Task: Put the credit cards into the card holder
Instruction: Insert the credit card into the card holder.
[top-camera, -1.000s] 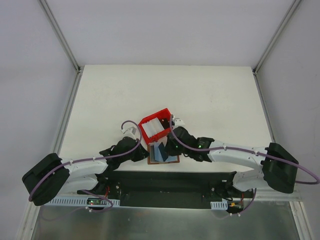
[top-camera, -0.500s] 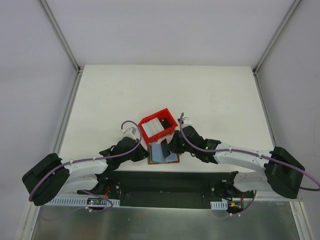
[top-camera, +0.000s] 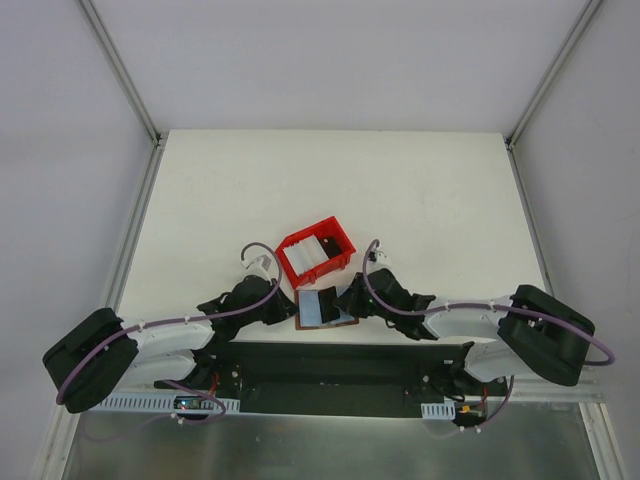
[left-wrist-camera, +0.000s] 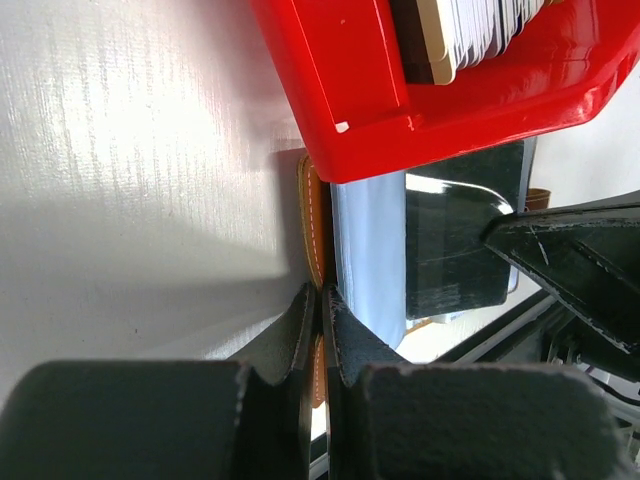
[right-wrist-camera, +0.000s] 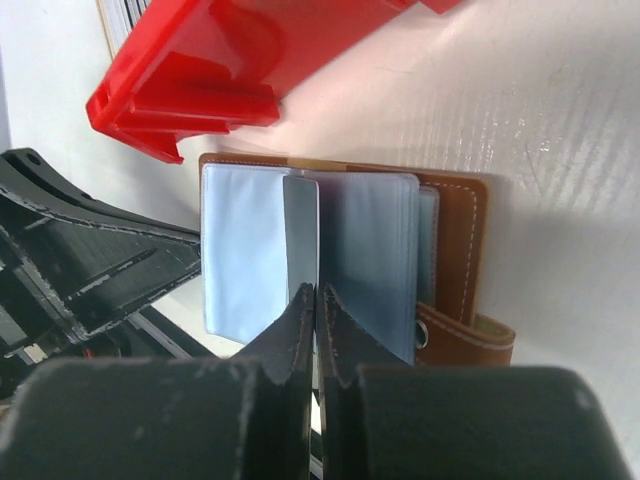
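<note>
Two pincers, both pressed together: the left gripper (left-wrist-camera: 320, 315) pinches the edge of the one small brown leather card holder (right-wrist-camera: 455, 250), lying open on the table. The right gripper (right-wrist-camera: 316, 305) pinches one thin black card (right-wrist-camera: 300, 225) upright over its sleeves. One red plastic tray (left-wrist-camera: 340, 80) just beside it holds stacked pale cards (left-wrist-camera: 485, 25), too many to count.

White links (top-camera: 160, 338), bulky black joints (top-camera: 88, 362), purple cables (top-camera: 246, 252) trailing behind the black left tool (left-wrist-camera: 322, 303) and right tool (right-wrist-camera: 317, 296).
</note>
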